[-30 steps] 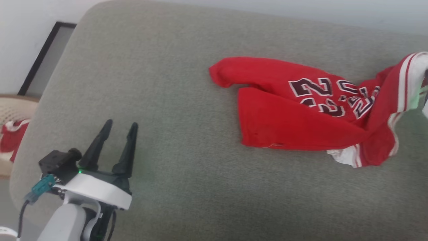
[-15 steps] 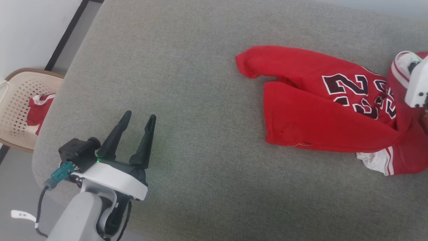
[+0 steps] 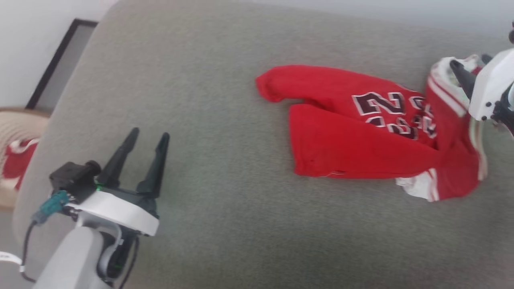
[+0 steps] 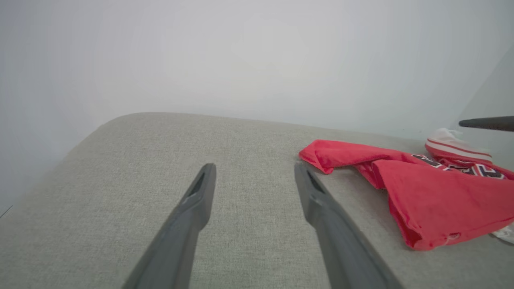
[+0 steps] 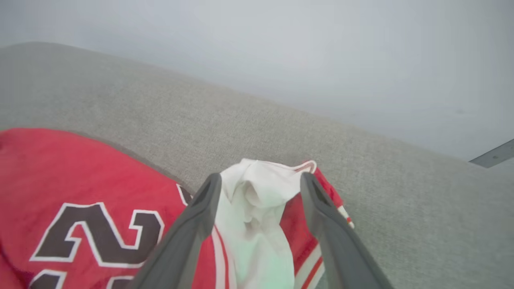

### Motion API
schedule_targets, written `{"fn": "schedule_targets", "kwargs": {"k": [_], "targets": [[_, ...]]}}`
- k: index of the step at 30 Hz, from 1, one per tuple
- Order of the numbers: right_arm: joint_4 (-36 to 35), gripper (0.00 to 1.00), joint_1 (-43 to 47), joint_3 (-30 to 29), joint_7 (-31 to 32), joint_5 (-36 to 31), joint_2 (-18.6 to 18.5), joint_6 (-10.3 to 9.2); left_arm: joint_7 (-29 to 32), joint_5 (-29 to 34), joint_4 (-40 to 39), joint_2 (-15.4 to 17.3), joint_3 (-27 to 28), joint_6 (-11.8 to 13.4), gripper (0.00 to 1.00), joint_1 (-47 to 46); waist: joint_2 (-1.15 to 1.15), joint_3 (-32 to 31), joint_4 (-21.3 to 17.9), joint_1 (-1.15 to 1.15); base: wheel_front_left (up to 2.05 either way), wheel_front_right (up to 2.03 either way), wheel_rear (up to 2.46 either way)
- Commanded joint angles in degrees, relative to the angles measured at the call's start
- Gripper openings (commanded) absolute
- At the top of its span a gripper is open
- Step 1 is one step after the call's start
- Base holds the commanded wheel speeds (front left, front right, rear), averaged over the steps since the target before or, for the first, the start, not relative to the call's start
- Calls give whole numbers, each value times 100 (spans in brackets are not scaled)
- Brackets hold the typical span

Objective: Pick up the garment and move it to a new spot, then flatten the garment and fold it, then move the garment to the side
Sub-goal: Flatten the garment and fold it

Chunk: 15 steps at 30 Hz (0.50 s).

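Garment (image 3: 361, 144) lies in a rumpled heap on the grey cushion (image 3: 225, 100), toward the right of the head view, well apart from the left end effector (image 3: 149, 134). It is far from flat. One red flap is doubled over the body and hides part of the dark lettering (image 3: 381, 104). A red tongue of cloth pokes out toward the left, and white trim is bunched under the near edge.

The right end effector (image 5: 260, 178) sits at the garment's far right end. Its two fingers are spread wide, and a puff of white sleeve (image 5: 257, 208) stands up between them. The cloth looks loose there rather than pinched, so I judge nothing is gripped at the moment. The left end effector hovers over bare cushion with its fingers spread too, holding nothing.

As for progress, the garment rests on the cushion with neither arm carrying it. The first step, putting it down in a new spot, therefore looks finished or very nearly so. Everything else remains. The doubled flap must be opened out, the sleeves and hem pulled straight, and the shirt smoothed flat. Only then can it be folded and slid to the side. The sleeve standing upright between the fingers could snag when that arm lifts away.
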Motion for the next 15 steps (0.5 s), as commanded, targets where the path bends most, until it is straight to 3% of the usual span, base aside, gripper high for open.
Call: {"fn": "schedule_targets", "kwargs": {"k": [1,15], "targets": [[-111,100,69,39,-97,83,-5,-4,32,-60,-21,80,22,-9,100,-2,0,-142,-216,0,0,0,0],[-1308,100,1047,-123,-1479,288,159,-4,535,-289,-468,650,93,7,100,-189,0,-517,-1211,0,0,0,0]]}}
